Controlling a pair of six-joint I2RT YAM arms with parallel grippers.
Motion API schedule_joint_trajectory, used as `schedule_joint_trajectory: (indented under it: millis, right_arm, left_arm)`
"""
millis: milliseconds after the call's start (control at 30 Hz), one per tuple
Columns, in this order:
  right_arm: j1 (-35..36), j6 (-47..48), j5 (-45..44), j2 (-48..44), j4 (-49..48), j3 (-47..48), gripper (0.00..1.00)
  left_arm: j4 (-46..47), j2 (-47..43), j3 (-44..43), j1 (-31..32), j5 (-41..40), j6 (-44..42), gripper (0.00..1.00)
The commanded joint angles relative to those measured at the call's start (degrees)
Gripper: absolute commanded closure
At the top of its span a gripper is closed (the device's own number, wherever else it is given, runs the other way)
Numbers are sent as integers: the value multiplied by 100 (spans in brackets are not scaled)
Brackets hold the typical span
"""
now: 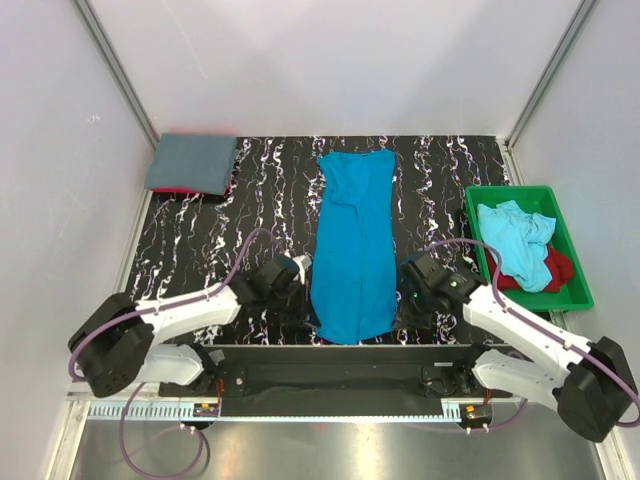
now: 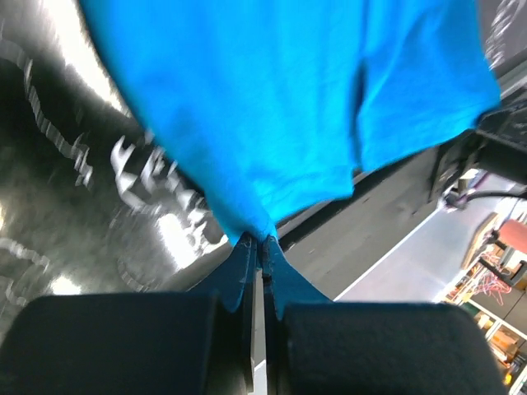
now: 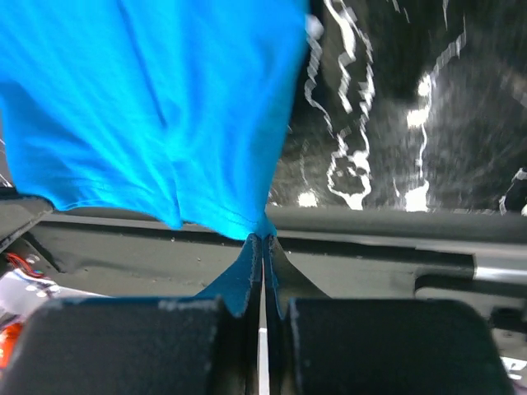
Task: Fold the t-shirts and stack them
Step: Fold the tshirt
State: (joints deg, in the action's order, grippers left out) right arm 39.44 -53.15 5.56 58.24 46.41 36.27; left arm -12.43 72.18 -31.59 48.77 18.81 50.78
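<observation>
The bright turquoise t-shirt (image 1: 352, 245) lies as a long narrow strip down the middle of the black marbled table. My left gripper (image 1: 306, 272) is at its near left edge, shut on a pinch of the turquoise cloth (image 2: 288, 99) right at the fingertips (image 2: 257, 240). My right gripper (image 1: 404, 278) is at the near right edge, also shut on a corner of that cloth (image 3: 148, 107) at its tips (image 3: 263, 239). A folded slate grey-blue t-shirt (image 1: 190, 163) sits at the back left, with a red edge (image 1: 180, 192) showing under it.
A green tray (image 1: 510, 191) stands at the right edge of the table. It holds a crumpled light aqua t-shirt (image 1: 515, 240) and a red one (image 1: 560, 268). White walls close in the back and both sides. The arms' mounting rail (image 1: 340, 375) runs along the near edge.
</observation>
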Motion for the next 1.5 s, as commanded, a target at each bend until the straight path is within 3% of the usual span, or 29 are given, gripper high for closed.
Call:
schedule_joint_trajectory:
  millis: [0, 233, 333, 467, 667, 1000, 1467]
  right_arm:
    - [11, 794, -520, 467, 61, 687, 100]
    - [-577, 2000, -881, 2076, -255, 1996, 100]
    - [-1034, 2562, -899, 2639, -466, 2559, 100]
    - [-1333, 3178, -1057, 3560, -633, 3482, 100]
    - [-1834, 3591, -1031, 4379, -625, 4493, 100]
    - [-2169, 3882, -925, 5180, -660, 5355, 100]
    - [-2362, 3970, -882, 5329, -941, 5830, 100]
  left_arm:
    - [91, 374, -601, -201, 263, -165, 100]
    - [-102, 1612, -1849, -1192, 659, -718, 100]
    - [-514, 2202, -2718, -1554, 423, -1173, 100]
    - [-937, 3072, -4079, -1853, 430, -1519, 100]
    - [-1288, 3987, -5206, -2196, 343, -1660, 100]
    - [-1412, 4954, -6262, -2583, 607, -1818, 100]
    - [-1403, 5271, -6913, -2689, 475, -1721, 100]
